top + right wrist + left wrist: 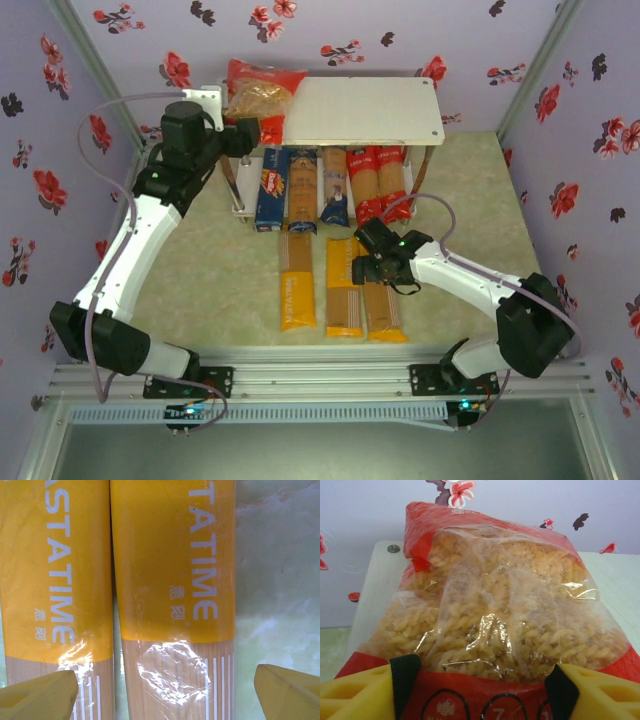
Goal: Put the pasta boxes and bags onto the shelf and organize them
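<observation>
The wide red bag of short pasta [262, 95] [495, 615] lies on the left end of the shelf's white top board [375, 110] [375, 580]. My left gripper [255, 130] [482, 692] is open at the bag's near red edge, its fingers [405, 680] set wide on either side. On the lower tier lie dark-blue pasta boxes [270, 190] and long red bags [363, 180]. Three yellow bags [298, 285] lie on the table. My right gripper [372, 268] [167, 692] hangs open over the rightmost yellow bag [387, 305] [172, 580], its fingertips [40, 695] straddling it.
Thin metal shelf legs [235, 185] stand beside the stored boxes. Floral walls [60, 120] close in the left, back and right. Bare green tabletop [480, 200] lies to the right of the bags. An aluminium rail [320, 375] runs along the near edge.
</observation>
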{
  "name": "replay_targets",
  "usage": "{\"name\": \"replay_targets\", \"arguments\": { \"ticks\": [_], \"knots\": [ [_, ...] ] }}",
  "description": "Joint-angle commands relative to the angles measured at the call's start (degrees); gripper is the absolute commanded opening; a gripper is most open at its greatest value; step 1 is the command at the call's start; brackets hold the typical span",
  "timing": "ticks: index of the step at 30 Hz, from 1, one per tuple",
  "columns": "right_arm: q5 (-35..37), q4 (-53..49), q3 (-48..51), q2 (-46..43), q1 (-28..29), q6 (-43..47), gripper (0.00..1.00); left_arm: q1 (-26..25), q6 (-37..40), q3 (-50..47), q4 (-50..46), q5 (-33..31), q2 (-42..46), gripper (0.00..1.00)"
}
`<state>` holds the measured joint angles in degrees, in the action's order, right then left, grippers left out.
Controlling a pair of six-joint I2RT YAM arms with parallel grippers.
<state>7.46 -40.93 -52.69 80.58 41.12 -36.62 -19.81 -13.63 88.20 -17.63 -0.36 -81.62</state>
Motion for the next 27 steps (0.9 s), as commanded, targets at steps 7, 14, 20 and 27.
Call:
{"name": "replay_targets", "arguments": {
  "ticks": [7, 14, 20, 27],
  "knots": [
    [1.1, -1.0, 1.5, -2.9, -0.4, -2.1, 0.92, 0.2, -4.9, -0.6, -5.2, 3.8, 0.7, 0.88],
    [1.7, -1.3, 1.2, -3.7, -0.5, -1.9, 0.92, 0.2, -6.6, -3.3, 7.8, 4.2, 10.0, 0.89],
    [3.4, -2.8, 0.4, -4.6, -0.5, -1.2, 0.92, 0.4, -1.4, 0.1, 5.6, 0.1, 14.0, 0.91],
    [5.2, -7.0, 0.4, -5.2, -0.6, -1.1, 0.92, 0.4, 5.4, 3.4, -15.9, -12.1, 13.8, 0.89]
  ]
}}
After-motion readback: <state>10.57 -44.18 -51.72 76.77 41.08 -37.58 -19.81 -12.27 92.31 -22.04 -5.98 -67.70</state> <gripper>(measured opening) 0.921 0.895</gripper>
